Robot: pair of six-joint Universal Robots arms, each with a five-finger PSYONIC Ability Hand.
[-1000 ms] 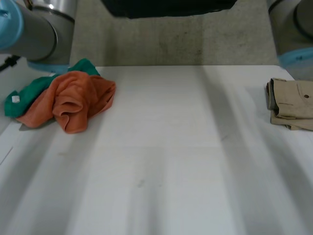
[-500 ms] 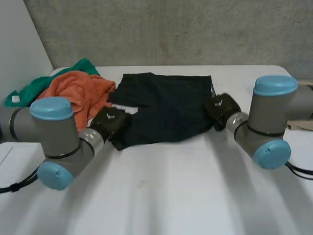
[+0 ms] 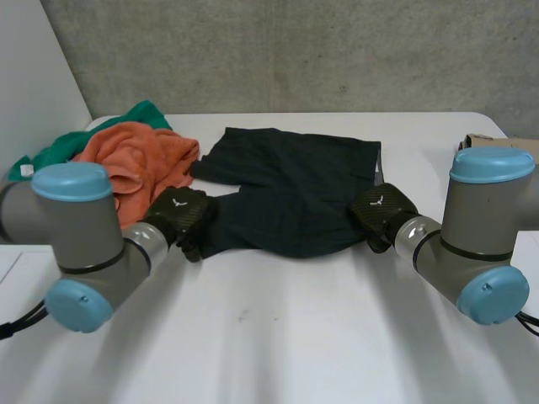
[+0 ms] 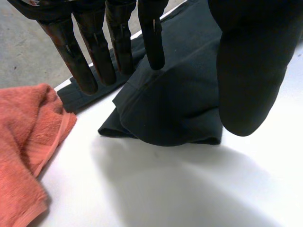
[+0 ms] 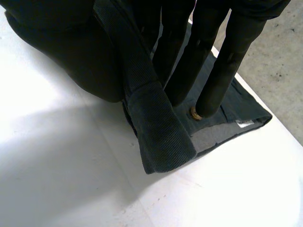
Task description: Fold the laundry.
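A black garment (image 3: 290, 189) lies spread across the middle of the white table (image 3: 278, 337). My left hand (image 3: 181, 215) rests at its near left corner. In the left wrist view that hand's fingers (image 4: 94, 52) are straight and stand apart from the thumb (image 4: 251, 71), and the bunched black cloth (image 4: 175, 94) lies on the table beneath them. My right hand (image 3: 381, 215) is at the garment's right edge. There a band of the cloth (image 5: 161, 132) runs up between its thumb and fingers (image 5: 227, 61), which pinch it.
A crumpled orange towel (image 3: 135, 164) lies at the back left, close beside my left hand, with a green cloth (image 3: 50, 156) behind it. The towel's edge (image 4: 23, 137) is next to the black corner. A folded beige garment (image 3: 484, 140) peeks out behind my right arm.
The black garment, held up above the table a second ago, now lies on the table. My left hand has opened and let go of its corner. Both arms have come down.
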